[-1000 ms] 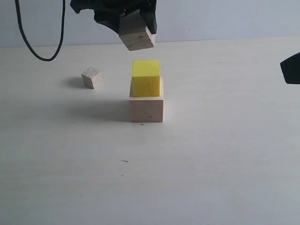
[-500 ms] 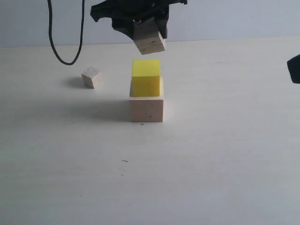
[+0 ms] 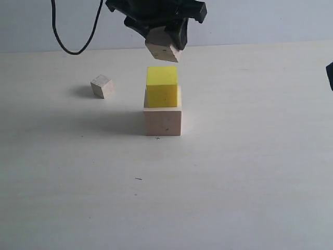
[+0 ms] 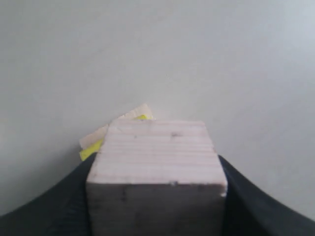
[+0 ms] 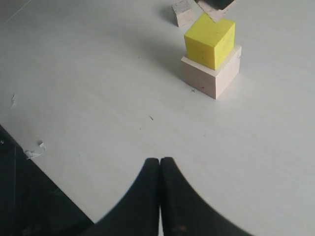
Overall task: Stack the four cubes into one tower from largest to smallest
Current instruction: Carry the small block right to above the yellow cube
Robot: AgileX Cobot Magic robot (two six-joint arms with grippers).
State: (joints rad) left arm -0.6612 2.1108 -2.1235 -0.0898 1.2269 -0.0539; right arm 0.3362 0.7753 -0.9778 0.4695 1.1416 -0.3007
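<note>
Yellow cube (image 3: 162,86), whole outside, peeks past grained cube (image 4: 156,147) at left wrist.

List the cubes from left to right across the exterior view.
In order: tiny pale cube → yellow cube sitting on large pale cube, both at one spot. The grained cube, held in the air, is directly over those two, so it gets no separate place in the order.
</note>
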